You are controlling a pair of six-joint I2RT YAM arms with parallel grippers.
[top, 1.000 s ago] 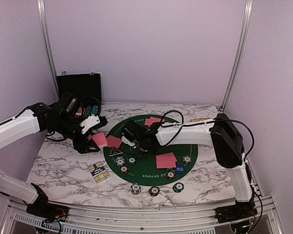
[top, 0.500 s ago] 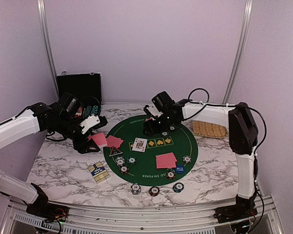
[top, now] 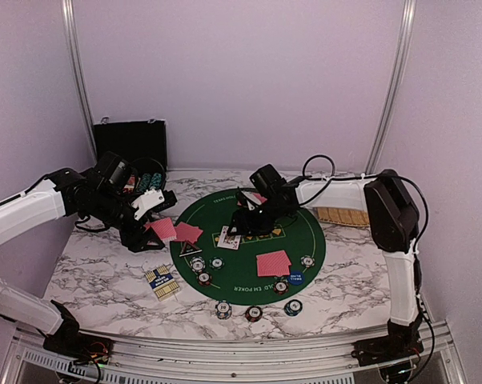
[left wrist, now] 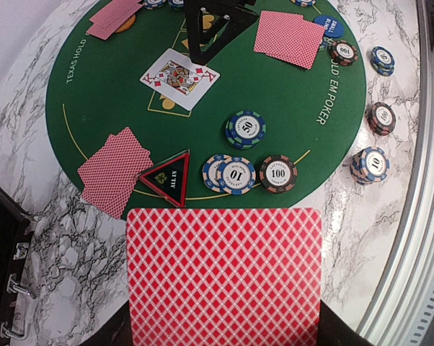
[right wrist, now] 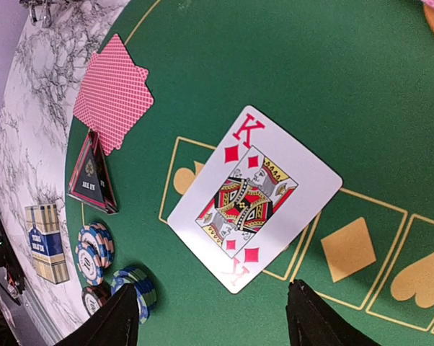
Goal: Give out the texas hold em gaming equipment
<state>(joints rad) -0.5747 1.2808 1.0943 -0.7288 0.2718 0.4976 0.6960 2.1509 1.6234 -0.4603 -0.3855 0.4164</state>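
A round green poker mat [top: 301, 240] carries chips, buttons and red-backed cards. A king of diamonds [top: 230, 237] [right wrist: 254, 194] lies face up on it, left of centre. My right gripper [top: 249, 218] [right wrist: 213, 299] hovers open just behind that card, with nothing between its fingers. My left gripper [top: 143, 222] hangs over the mat's left edge, holding a red-backed playing card [left wrist: 224, 277] [top: 162, 230]; the card hides its fingers. A black triangular button [left wrist: 165, 177] sits beside three chips [left wrist: 235, 173]. Three red-backed pairs [top: 273, 262] [top: 187, 233] lie on the mat.
Three chip stacks [top: 254, 313] stand on the marble in front of the mat. A blue and tan card box [top: 161, 280] lies at the front left. The black hinged case [top: 130, 144] stands open at the back left. The tan woven tray [top: 345, 214] is at the right.
The right gripper let go of the king of diamonds face up on the mat, opened, swung toward the back, then came back a little toward the card. The left arm has stayed still.
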